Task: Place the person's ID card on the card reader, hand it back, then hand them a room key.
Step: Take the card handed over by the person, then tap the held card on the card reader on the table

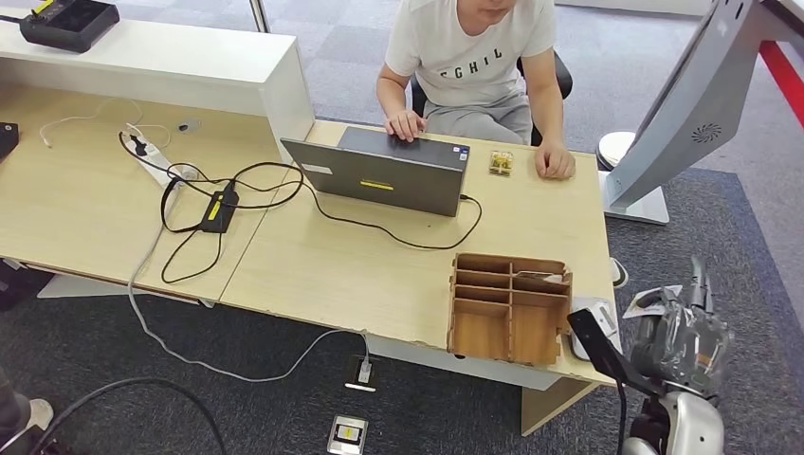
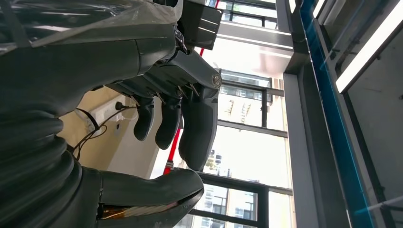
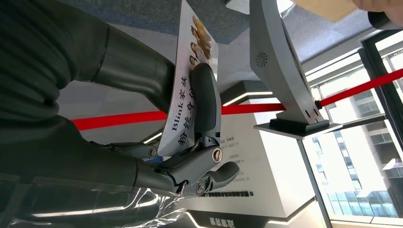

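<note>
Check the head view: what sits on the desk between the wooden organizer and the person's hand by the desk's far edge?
In the head view, bare desk lies between the wooden organizer and the person's hand. The small yellow box sits beside that hand, off the line.

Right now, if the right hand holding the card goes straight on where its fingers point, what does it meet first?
Probably nothing close: the right hand, gripping the card, points past the desk edge toward the grey kiosk stand, with open floor between. Depth is unclear.
</note>
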Controlling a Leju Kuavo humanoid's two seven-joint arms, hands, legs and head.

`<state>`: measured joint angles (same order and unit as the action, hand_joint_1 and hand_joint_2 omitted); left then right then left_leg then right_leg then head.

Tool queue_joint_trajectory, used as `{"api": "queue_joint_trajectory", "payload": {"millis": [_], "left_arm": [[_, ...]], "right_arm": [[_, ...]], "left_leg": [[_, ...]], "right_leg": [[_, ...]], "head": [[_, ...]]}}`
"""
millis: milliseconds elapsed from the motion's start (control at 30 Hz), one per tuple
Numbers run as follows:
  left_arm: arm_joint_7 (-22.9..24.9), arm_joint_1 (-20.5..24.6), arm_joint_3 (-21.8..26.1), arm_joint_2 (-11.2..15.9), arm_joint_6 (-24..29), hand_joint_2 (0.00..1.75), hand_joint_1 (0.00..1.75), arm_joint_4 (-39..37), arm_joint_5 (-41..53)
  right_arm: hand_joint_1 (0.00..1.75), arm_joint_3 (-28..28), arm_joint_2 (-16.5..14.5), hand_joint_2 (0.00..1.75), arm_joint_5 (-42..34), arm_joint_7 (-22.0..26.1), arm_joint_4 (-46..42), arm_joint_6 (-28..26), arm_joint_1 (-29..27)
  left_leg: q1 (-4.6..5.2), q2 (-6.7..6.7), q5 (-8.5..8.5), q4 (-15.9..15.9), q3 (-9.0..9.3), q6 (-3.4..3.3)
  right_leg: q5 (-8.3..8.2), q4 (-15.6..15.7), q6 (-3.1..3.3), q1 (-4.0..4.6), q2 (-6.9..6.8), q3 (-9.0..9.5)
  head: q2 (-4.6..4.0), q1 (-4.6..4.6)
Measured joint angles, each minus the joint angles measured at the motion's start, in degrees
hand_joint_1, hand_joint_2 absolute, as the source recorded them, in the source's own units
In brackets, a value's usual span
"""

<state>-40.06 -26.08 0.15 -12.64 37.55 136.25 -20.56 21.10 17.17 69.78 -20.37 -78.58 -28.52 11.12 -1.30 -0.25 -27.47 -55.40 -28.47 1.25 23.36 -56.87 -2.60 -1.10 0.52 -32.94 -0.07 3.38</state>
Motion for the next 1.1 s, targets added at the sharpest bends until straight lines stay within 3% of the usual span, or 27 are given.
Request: {"api": "queue_joint_trajectory", "payload": {"millis": [233, 500, 867, 1100], "left_arm": [[0.0, 0.0, 0.0, 0.0, 0.5, 1.75, 1.23, 0.0, 0.2], [0.0, 0.2, -0.2, 0.0, 1.8, 1.75, 1.25, 0.1, 1.0], [0.0, 0.4, -0.7, 0.1, 2.1, 1.75, 1.27, 0.1, 1.0], [0.0, 0.3, -0.7, 0.1, 2.1, 1.75, 1.24, 0.1, 1.5]], "right_arm": [[1.75, 0.8, -1.7, 1.75, -5.5, 4.4, 2.9, 0.1, -0.5], [1.75, 3.8, -6.5, 1.75, -9.0, 9.2, 16.3, -0.1, 4.9], [1.75, 6.0, -9.3, 1.75, -9.7, 7.6, 33.4, -1.2, 10.4], [1.75, 6.2, -9.3, 1.75, -9.8, 6.5, 38.3, -3.4, 12.3]], "left_leg": [[-0.01, 0.0, 0.0, 0.0, -0.03, 0.0], [-0.01, 0.0, 0.06, 0.0, -0.01, 0.0], [0.01, -0.01, 0.06, 0.0, -0.02, -0.01], [0.01, 0.0, 0.06, 0.0, 0.0, -0.01]], "right_leg": [[0.0, 0.0, 0.0, 0.0, 0.0, 0.0], [0.0, 0.0, 0.01, 0.01, 0.0, 0.01], [-0.01, 0.0, -0.01, -0.01, -0.01, 0.0], [-0.01, 0.0, -0.01, -0.01, 0.0, 0.01]], "head": [[0.0, 0.0], [0.0, 0.0], [0.0, 0.01], [0.0, 0.01]]}}
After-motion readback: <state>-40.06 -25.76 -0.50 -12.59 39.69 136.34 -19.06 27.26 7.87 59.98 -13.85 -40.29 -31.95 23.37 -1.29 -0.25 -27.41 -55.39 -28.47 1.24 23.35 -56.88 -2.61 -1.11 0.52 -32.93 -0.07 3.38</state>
